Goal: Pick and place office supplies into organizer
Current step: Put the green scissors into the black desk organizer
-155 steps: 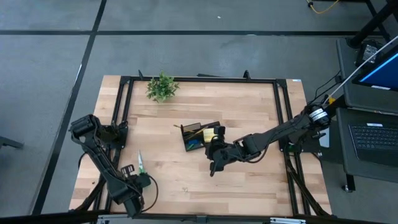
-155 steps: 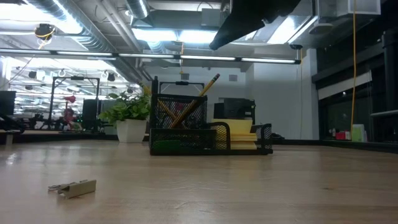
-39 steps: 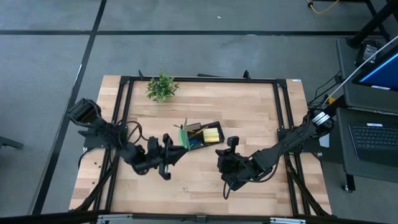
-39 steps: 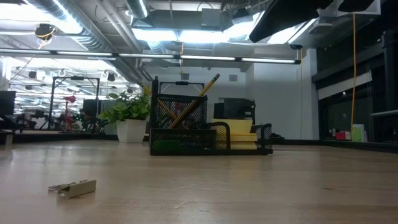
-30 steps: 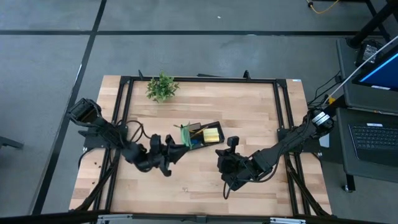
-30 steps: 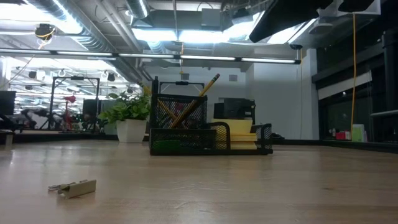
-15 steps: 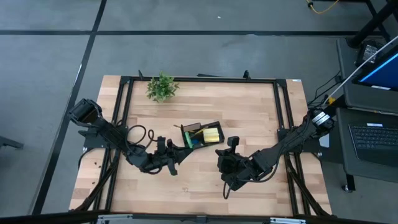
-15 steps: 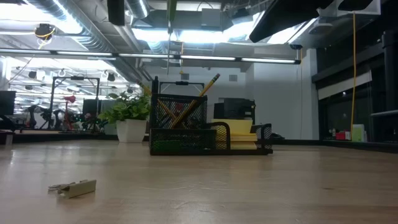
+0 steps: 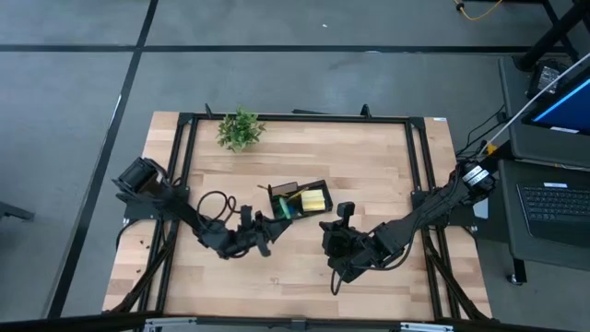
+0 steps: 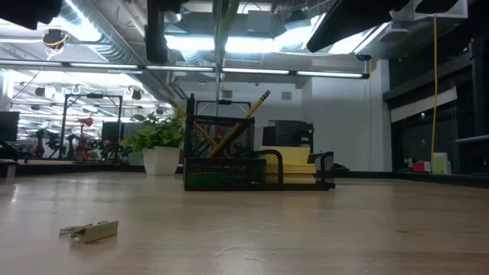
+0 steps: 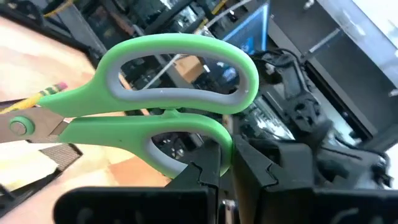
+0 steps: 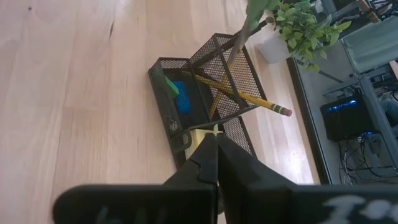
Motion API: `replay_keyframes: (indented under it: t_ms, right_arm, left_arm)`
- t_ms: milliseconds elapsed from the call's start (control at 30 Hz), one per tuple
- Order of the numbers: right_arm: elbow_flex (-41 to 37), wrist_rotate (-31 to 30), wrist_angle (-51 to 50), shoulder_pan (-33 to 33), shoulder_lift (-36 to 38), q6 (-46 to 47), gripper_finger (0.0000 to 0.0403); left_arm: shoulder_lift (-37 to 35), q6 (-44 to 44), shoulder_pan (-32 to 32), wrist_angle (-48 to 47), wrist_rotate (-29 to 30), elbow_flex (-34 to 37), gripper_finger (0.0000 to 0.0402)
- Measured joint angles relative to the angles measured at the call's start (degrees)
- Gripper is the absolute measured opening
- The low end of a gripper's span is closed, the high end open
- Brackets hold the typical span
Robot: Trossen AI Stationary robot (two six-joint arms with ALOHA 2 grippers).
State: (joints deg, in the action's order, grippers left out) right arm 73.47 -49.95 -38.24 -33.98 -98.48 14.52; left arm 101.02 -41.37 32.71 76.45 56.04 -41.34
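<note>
Nearby, plant [image 9: 240, 128] behind organizer [image 9: 299, 202]

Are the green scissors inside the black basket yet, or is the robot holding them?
Held: the left gripper pinches the scissors by a handle loop, over the organizer.

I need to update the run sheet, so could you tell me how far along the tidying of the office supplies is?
Done: pencils, a yellow sticky-note pad and a blue block sit in the black mesh organizer. In hand: the left gripper is shut on the green-handled scissors, over the organizer. Left: a small clip-like piece lies on the table. The right gripper is shut and empty.
</note>
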Motion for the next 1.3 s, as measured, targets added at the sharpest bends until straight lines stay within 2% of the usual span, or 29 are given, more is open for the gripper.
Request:
replay_keyframes:
  t_ms: [233, 667, 833, 1000, 1300]
  right_arm:
    - [0.0, 0.0, 0.01, 0.0, 0.0, 0.0, 0.0004]
    - [0.0, 0.0, -0.02, 0.0, 0.0, 0.0, 0.0004]
    - [0.0, -0.02, 0.0, 0.0, 0.0, 0.0, 0.0004]
    - [0.0, 0.0, 0.0, 0.0, 0.0, 0.0, 0.0004]
    - [0.0, 0.01, 0.04, 0.0, 0.0, 0.0, 0.0004]
  left_arm:
    - [2.77, -6.64, -2.29, 0.18, 4.16, 0.0, 0.0014]
    - [3.1, -10.91, -4.72, 0.32, 4.89, 0.0, 0.002]
    - [3.1, -13.58, -4.7, 0.28, 12.79, 0.0, 0.002]
    - [3.1, -15.06, -4.85, 0.25, 13.59, 0.0, 0.0022]
    - [3.1, -15.12, -5.62, 0.23, 13.92, 0.0, 0.0064]
